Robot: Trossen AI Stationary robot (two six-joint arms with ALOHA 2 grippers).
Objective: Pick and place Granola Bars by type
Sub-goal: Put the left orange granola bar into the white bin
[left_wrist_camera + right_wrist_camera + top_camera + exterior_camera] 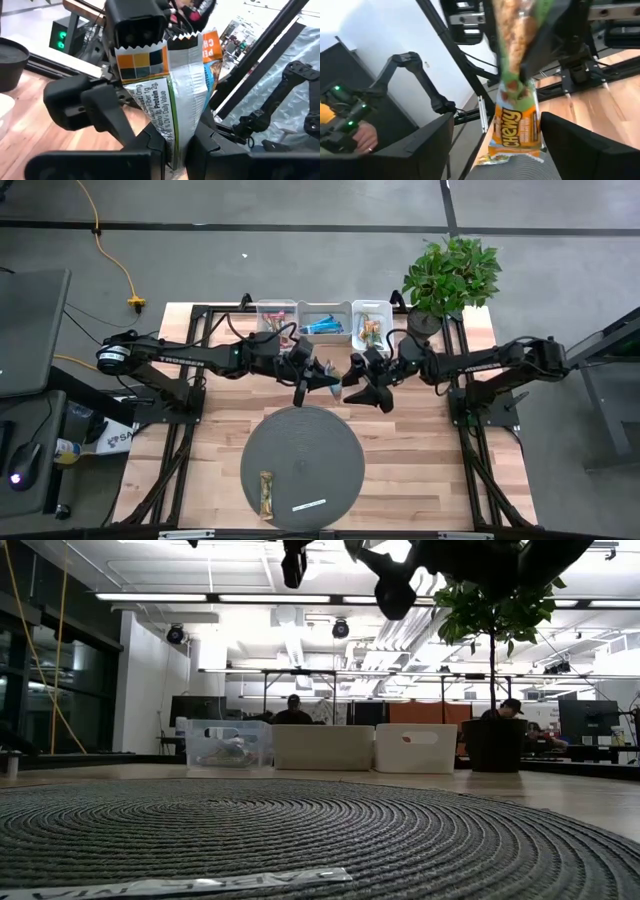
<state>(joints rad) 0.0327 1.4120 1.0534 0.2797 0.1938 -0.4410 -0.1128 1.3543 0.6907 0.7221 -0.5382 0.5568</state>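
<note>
left wrist view shows left gripper (172,150) clamped on granola bar (165,95); right gripper (492,140) spread around it; early release drops it.

A light wooden table (400,450) is seen from above. A round grey woven mat (302,455) is laid at its near centre. On the mat, a brown-orange granola bar (266,491) is placed near-left and a thin white label strip (309,505) just right of it (apart, not touching). Three bins (324,321) are lined along the far edge, bars inside them. A potted plant (448,280) is set at the far right corner.
</note>
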